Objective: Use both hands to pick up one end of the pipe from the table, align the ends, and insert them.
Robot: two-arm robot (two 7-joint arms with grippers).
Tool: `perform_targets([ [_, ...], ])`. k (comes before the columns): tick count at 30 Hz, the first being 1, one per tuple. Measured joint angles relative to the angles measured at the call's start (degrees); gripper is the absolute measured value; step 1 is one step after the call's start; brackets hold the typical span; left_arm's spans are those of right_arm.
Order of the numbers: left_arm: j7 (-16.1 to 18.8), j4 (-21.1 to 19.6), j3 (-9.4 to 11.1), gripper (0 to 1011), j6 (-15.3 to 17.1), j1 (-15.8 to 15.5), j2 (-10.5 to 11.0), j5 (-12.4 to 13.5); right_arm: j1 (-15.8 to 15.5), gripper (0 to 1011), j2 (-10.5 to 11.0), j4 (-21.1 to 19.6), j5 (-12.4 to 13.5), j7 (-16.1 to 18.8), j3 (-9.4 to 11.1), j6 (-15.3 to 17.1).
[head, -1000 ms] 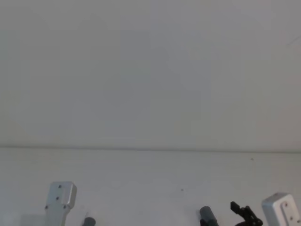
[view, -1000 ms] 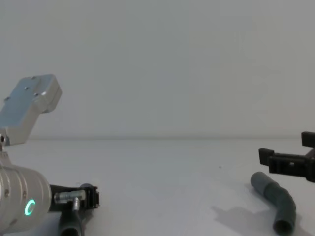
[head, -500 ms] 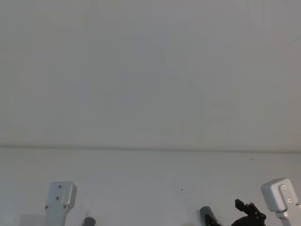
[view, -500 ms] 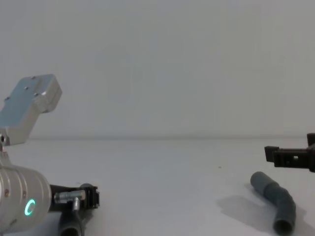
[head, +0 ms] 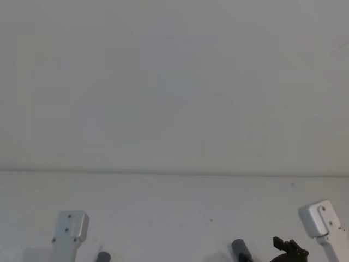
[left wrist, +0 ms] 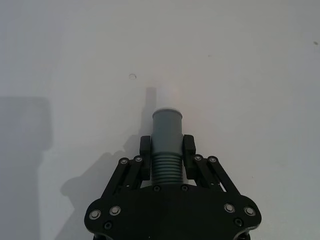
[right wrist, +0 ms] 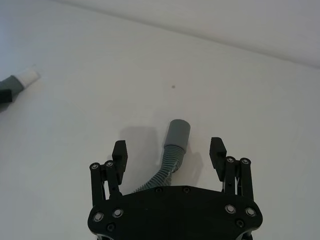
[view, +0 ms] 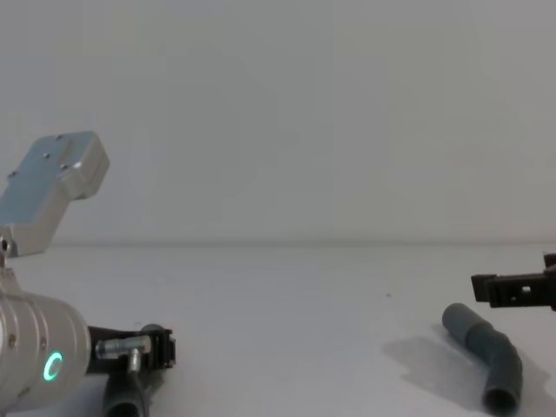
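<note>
My left gripper (left wrist: 167, 150) is shut on the ribbed part of one pipe piece (left wrist: 166, 132), whose grey cuff ends in a white tip (left wrist: 166, 96) pointing away over the white table (view: 287, 330). In the chest view this gripper (view: 152, 347) sits low at the near left. The other pipe piece (view: 486, 352) lies bent on the table at the right. My right gripper (right wrist: 168, 148) hovers open above it, one finger on either side of its grey cuff (right wrist: 178, 134) without touching. The chest view shows that gripper (view: 521, 289) just above and beyond the piece.
The table stretches wide and bare toward a plain white wall. The silver left arm housing (view: 52, 187) rises at the near left. A small dark speck (right wrist: 173, 86) marks the surface ahead of the right pipe piece.
My right gripper has shifted to the right and a little lower, toward the pipe piece lying below it. The left arm and both pipe pieces have not moved.
</note>
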Motion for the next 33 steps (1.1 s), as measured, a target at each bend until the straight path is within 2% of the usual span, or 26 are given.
perform_targets([
  [5,0.0,0.0,0.0,339,0.0,0.0,0.0,0.0,1.0,1002,0.1,0.3,0.1,0.6,-0.2,2.3],
  [15,0.0,0.0,0.0,339,0.0,0.0,0.0,0.0,2.9,1002,-0.9,1.6,0.1,0.9,-0.8,4.9],
  [33,0.0,0.0,0.0,339,0.0,0.0,0.0,0.0,4.8,1002,-3.6,5.1,-1.4,-0.6,-1.5,6.9],
])
